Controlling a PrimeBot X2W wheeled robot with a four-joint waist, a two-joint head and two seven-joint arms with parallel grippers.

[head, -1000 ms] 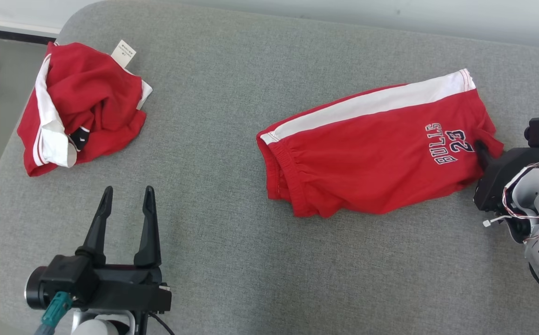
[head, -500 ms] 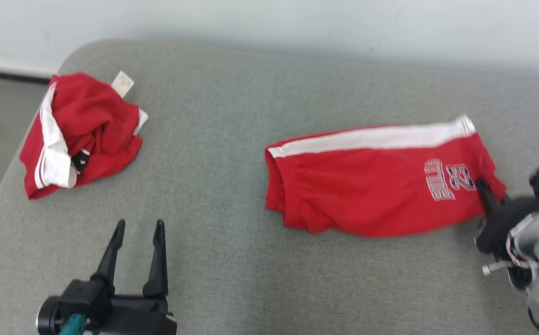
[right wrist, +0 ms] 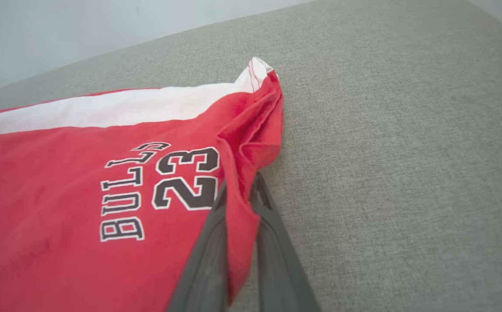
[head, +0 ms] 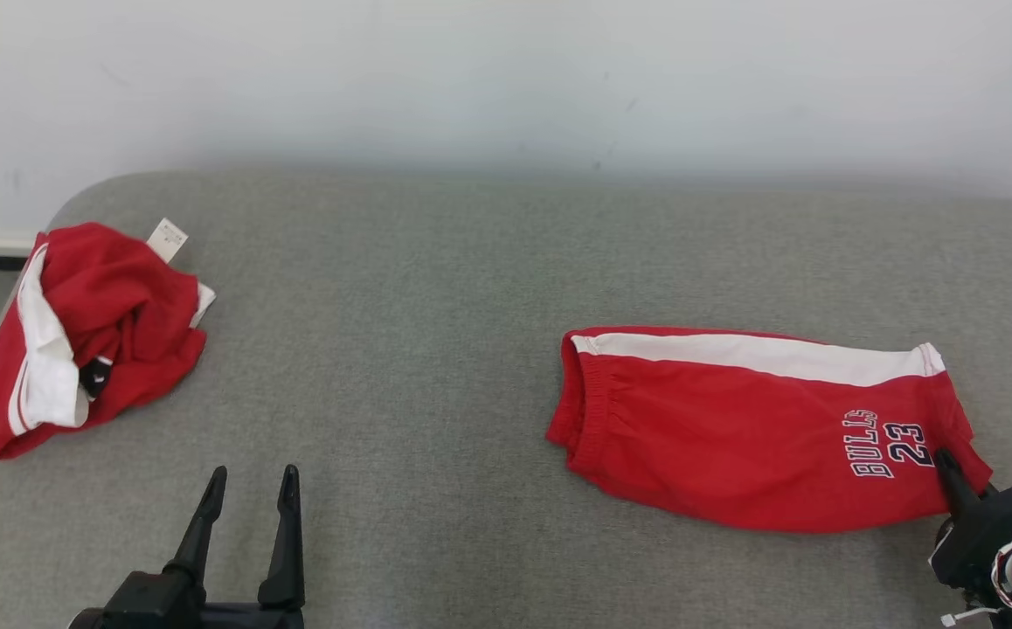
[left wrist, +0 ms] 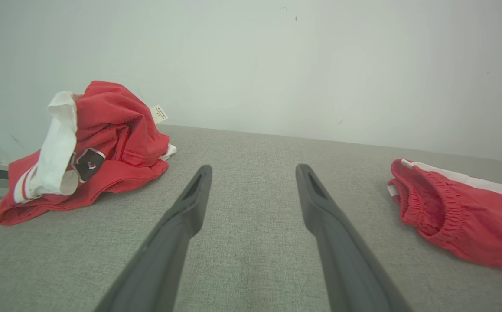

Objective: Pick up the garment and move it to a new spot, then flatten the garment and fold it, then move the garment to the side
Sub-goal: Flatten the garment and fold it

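Note:
The garment (head: 751, 437) is a pair of red shorts with a white side stripe and "BULLS 23" print, lying folded on the grey surface at the right. My right gripper (head: 943, 459) is shut on the garment's hem near the print; in the right wrist view a fold of red cloth (right wrist: 238, 203) is pinched between its two dark fingers. The elastic waistband (left wrist: 428, 208) faces left. My left gripper (head: 251, 476) hovers open over bare surface at the lower left, apart from both cloths, its fingers (left wrist: 190, 208) spread wide.
A second red and white garment (head: 78, 336) lies crumpled at the far left, near the surface's rounded corner, with a white tag (head: 167, 238) sticking up. A pale wall (head: 506, 79) runs behind the grey padded surface (head: 401, 349).
The head camera has tilted up, so the whole scene sits lower in view. My right gripper has closed on the garment's hem and the shorts lie straighter. The left gripper stays open.

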